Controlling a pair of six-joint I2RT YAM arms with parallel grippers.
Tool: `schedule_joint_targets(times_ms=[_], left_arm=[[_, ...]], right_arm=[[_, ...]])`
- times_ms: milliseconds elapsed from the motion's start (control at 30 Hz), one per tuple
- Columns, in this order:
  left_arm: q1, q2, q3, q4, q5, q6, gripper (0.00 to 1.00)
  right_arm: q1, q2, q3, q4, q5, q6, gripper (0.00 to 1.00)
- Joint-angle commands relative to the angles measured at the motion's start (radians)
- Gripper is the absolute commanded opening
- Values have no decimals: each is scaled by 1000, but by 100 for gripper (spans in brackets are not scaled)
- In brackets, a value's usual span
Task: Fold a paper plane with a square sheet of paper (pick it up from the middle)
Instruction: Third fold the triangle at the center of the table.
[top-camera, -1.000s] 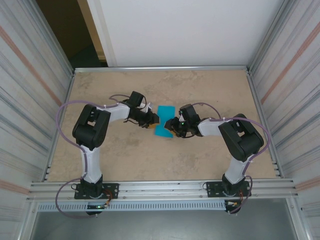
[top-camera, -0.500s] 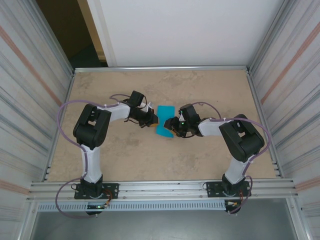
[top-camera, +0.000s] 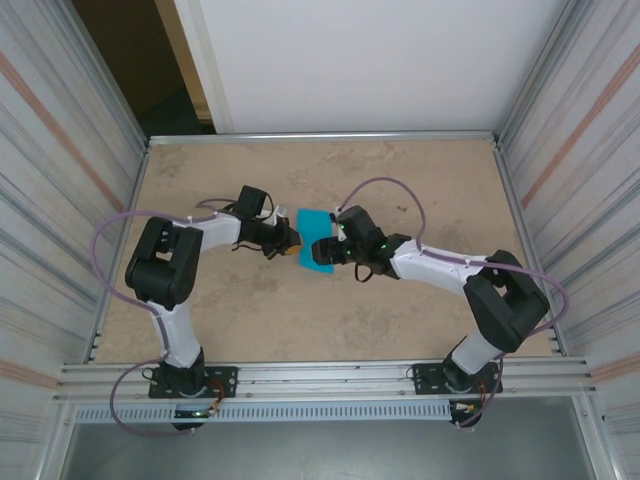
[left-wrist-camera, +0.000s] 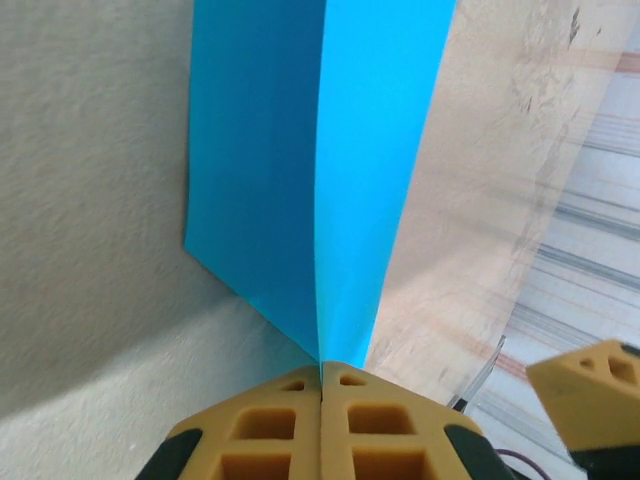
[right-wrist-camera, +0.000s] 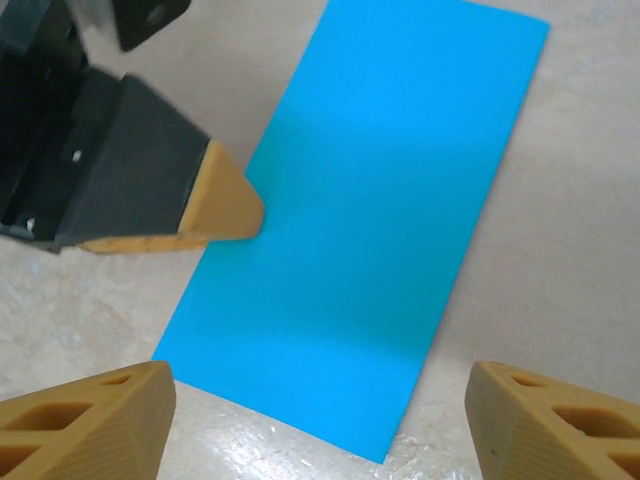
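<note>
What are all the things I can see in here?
paper: one, teal-blue, a rectangle, middle of the table
table: one, beige, under everything
side walls: two, whitish with grey and reddish stripes, left and right
back panel: one, white, far end
cables: two, purple, looping off the arms
left arm: one, white and black, jaws shut on the paper's edge
right arm: one, white and black, jaws open by the paper
</note>
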Motion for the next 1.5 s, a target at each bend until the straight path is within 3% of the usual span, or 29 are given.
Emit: schedule_joint_targets(times_ms=[0,200,433,533,700,933,1233,1467], left_arm=[[2,-38,-14,17,23,-58,3],[5,-32,-1,-13,23,-64,3],[6,-28,5,-23,24,-61,3],[6,-27,7,-28,24,-58,3],[6,-25,11,-35,23,-55,3],[6,-22,10,-37,23,-55,4],[6,-20,9,-39,27,-51,6],[10,-29,7,-44,14,-49,12]], right_arm=[[81,56,31,-11,170,-232,72],[199,166,38,88,267,-394,69],[197,217,7,195,335,-424,65],[187,209,-7,222,306,-449,56],[175,165,-45,257,272,-480,50],[173,149,-54,255,258,-497,29],[175,148,-45,253,240,-492,27],[172,151,-41,241,215,-484,10]])
